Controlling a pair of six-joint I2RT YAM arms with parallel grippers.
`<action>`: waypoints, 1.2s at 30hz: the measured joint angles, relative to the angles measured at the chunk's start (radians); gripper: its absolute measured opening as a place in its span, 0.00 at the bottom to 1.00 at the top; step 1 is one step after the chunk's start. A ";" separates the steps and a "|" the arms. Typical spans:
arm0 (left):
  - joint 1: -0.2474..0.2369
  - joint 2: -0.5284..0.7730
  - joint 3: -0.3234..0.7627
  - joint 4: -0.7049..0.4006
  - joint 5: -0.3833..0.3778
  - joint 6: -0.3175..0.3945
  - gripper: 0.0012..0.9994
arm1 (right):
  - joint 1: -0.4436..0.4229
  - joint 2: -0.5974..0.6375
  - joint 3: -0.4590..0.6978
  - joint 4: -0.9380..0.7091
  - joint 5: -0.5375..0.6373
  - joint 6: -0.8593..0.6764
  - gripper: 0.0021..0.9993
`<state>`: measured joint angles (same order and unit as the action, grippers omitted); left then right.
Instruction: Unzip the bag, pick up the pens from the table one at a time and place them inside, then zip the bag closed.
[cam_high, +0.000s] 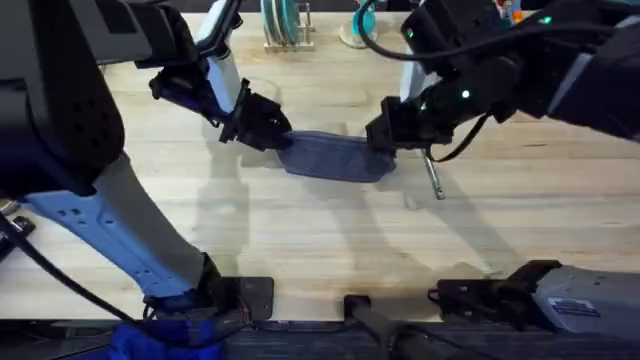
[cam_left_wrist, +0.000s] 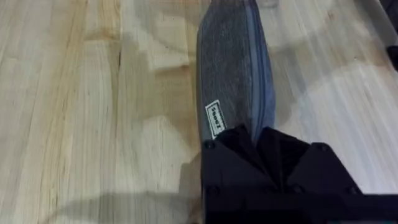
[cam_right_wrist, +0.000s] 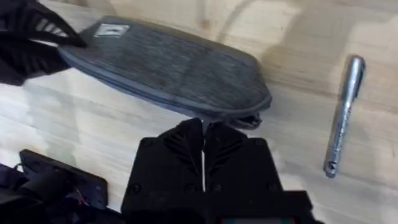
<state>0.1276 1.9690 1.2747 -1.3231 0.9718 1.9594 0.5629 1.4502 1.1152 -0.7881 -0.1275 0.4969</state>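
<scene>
Gripping, left: the left gripper (cam_high: 272, 130) sits left of centre in the overhead view, its black fingers clenched on the left end of the bag (cam_high: 335, 156); the fingertips are hidden under their own housing.
Left wrist close-up: the left gripper (cam_left_wrist: 255, 140) pinches the bag (cam_left_wrist: 233, 68) at the end nearest the camera, just beside a small white label (cam_left_wrist: 214, 119) whose print is too small to read.
Bag: a grey-blue pouch hanging above the table (cam_high: 300, 230) at centre frame in the overhead view, held between both grippers; whether the zipper stands open or closed is hard to make out.
Right gripper: the right gripper (cam_high: 385, 135) meets the bag's right end; in its own view the right gripper (cam_right_wrist: 204, 127) has its fingers pressed together at the pouch's edge, seemingly on the zipper end, though the pull itself is hidden.
Pen: one silver pen (cam_high: 434, 178) lies on the table just right of the bag, apart from it; in the right wrist view the pen (cam_right_wrist: 343, 115) is at the right.
Cut off: the far end of the bag runs out of the left wrist picture's top edge.
</scene>
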 joint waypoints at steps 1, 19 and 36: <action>0.000 0.000 0.000 0.000 0.000 0.000 0.04 | 0.000 0.000 0.007 0.001 -0.001 0.000 0.03; 0.001 0.000 0.000 0.001 0.000 0.000 0.04 | 0.005 0.000 0.019 0.072 -0.038 0.000 0.03; 0.003 0.000 0.000 0.000 -0.002 0.000 0.04 | 0.119 0.066 0.022 0.238 -0.045 0.000 0.03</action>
<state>0.1303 1.9690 1.2747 -1.3231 0.9695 1.9594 0.6824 1.5159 1.1370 -0.5502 -0.1725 0.4973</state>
